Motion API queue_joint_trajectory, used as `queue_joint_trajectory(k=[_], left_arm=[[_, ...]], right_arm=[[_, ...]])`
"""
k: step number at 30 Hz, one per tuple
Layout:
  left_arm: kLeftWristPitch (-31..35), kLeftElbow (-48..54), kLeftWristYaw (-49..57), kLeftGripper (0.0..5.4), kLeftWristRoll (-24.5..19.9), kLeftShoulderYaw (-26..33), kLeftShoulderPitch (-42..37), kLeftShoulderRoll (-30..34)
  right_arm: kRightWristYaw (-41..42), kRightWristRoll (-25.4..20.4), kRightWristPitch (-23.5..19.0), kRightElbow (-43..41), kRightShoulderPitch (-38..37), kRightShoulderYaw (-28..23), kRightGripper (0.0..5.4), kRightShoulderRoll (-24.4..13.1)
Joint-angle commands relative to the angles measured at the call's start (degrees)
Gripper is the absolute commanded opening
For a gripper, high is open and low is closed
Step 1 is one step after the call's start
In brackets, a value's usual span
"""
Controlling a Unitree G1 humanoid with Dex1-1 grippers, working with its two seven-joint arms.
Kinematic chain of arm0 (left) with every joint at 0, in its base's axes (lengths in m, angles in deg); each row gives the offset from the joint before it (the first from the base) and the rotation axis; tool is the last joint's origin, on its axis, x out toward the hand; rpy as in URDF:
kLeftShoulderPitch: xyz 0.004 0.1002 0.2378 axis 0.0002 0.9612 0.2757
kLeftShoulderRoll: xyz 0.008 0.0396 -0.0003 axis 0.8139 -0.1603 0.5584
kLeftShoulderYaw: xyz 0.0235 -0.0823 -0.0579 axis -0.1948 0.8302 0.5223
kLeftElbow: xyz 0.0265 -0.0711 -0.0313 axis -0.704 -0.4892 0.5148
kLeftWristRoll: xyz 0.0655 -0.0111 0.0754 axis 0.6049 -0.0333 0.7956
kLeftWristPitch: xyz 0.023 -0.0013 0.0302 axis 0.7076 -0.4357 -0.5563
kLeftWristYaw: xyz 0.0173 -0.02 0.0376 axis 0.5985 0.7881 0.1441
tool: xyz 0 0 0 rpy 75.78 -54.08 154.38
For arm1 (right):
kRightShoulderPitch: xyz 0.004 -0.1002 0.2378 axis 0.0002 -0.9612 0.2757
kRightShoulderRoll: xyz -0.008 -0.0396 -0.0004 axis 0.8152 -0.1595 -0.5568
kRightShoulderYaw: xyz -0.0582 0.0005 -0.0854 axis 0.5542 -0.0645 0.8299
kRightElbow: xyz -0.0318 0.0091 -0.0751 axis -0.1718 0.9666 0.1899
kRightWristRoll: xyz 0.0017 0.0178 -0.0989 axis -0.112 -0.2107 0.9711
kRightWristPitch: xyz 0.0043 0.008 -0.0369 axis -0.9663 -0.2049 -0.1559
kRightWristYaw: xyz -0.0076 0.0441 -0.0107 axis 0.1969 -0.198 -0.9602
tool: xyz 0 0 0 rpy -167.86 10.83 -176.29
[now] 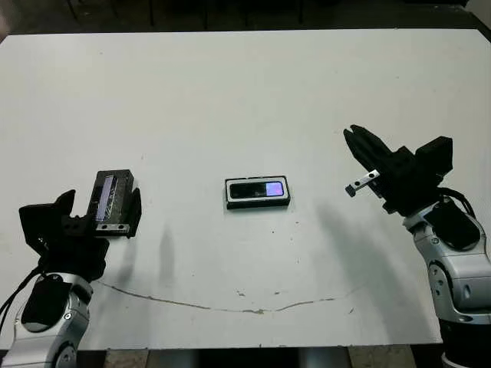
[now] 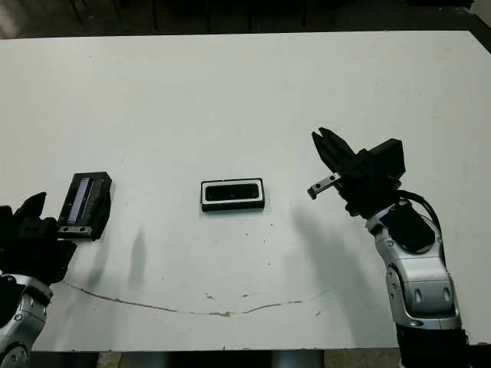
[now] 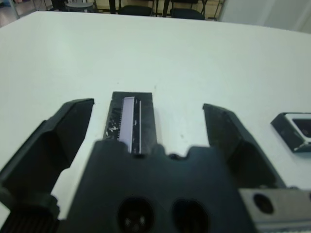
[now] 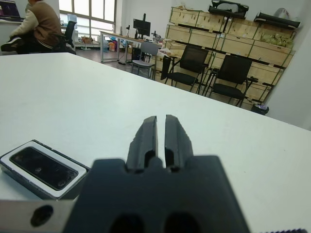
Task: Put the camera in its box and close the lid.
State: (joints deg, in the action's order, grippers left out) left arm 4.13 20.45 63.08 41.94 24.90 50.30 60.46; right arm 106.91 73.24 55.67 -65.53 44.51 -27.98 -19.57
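The white table holds the box in its middle, and the camera already lies inside it. The lid sits far to the left of the box, between the wide-spread fingers of the left gripper. The right gripper hangs right of the box, fingers pressed together. To do well, squeeze the lid's long sides evenly and lift it flat.

box was cut off by the left wrist view's edge | lid's near end was hidden behind gripper body
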Motion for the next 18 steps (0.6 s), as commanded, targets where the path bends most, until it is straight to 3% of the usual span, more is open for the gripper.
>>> queue_joint_trajectory(k=[1,18], left_arm=[[0.59,-2.44,-0.37,5.38,0.72,-0.79,0.32,1.51],[-3.46,-7.44,-0.35,5.38,2.72,-1.05,0.28,1.91]], right_arm=[[0.04,-0.31,-0.37,0.7,-1.0,-0.39,0.0,-0.47],[-0.75,0.09,-2.3,-0.07,-1.28,-0.04,0.0,-0.73]])
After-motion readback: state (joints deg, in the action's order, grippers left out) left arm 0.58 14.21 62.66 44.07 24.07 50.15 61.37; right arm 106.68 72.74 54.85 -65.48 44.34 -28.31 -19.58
